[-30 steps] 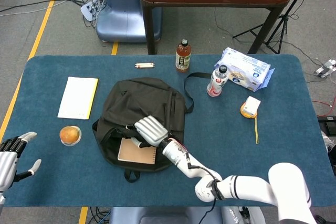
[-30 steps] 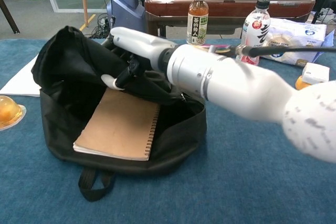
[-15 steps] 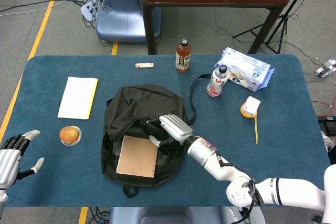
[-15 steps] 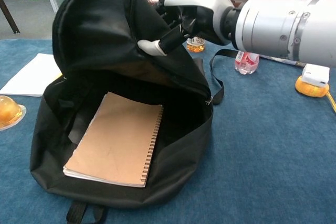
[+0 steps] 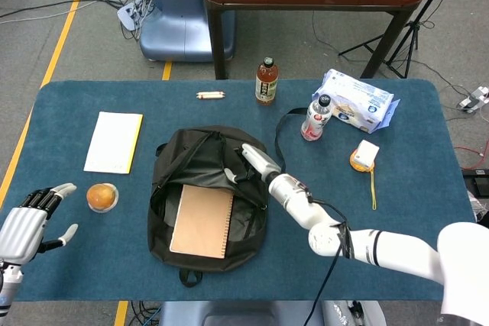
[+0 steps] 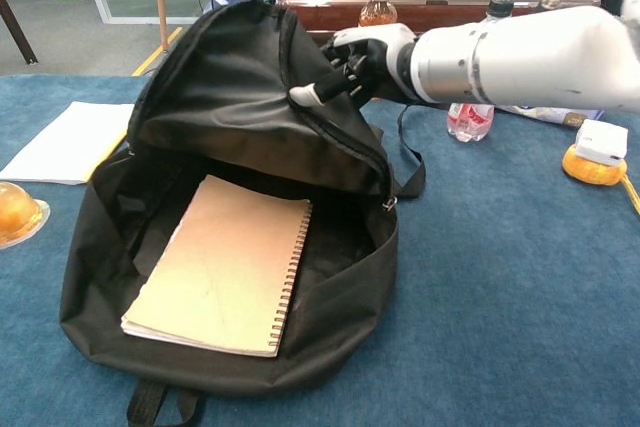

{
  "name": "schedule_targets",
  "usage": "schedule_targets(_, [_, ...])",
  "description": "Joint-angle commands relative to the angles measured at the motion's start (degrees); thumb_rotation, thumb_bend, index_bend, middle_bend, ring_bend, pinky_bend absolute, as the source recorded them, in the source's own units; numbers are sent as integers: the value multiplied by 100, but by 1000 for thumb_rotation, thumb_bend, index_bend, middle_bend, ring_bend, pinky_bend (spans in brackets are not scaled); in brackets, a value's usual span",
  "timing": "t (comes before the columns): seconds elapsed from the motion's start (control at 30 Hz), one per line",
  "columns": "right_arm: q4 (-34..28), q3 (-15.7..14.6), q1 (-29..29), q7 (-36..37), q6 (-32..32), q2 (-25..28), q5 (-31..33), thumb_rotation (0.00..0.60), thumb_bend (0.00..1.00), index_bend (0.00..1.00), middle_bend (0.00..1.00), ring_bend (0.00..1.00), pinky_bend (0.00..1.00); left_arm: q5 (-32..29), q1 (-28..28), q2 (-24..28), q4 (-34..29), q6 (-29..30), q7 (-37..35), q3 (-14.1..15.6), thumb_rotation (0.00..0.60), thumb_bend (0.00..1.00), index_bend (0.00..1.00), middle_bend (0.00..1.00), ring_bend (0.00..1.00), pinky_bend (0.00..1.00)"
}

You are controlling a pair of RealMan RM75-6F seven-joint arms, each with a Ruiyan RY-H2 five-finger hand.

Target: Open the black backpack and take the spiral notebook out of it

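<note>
A black backpack (image 5: 208,188) lies unzipped on the blue table (image 5: 397,188), its flap lifted by the right hand (image 6: 352,59), whose fingers pinch the fabric near the zipper. Inside, in plain sight, rests the spiral notebook (image 6: 225,267) — tan cover, wire binding to the right. The left hand (image 5: 30,223) waits open, empty, well apart. Opening looks done; next, probably, a hand must reach in and grip the notebook.
</note>
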Motion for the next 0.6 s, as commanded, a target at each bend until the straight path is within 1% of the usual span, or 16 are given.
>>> schedule_targets(0.03, [550,62,353,124,-129,-369,242,600,656,867,690,666,791,124,-82,-15,62,-9,-85,6,600,270,201,206,201,177])
schedule_targets(0.17, [1047,41,593,38,55,-705,407,600,656,867,690,666,791,332,-217,-48,177,-9,-309,23,600,270,215,206,201,177])
schedule_targets(0.37, [1684,19,825,-174,287,-1062,702,600,656,867,686,666,791,688,-451,-123,348,2,-662,64,600,270,228,207,203,177])
schedule_targets(0.6, [2105,34,863,-312,343,-1300,996,600,656,867,680,666,791,1143,-857,-281,604,-183,-916,162,600,269,236,213,205,177])
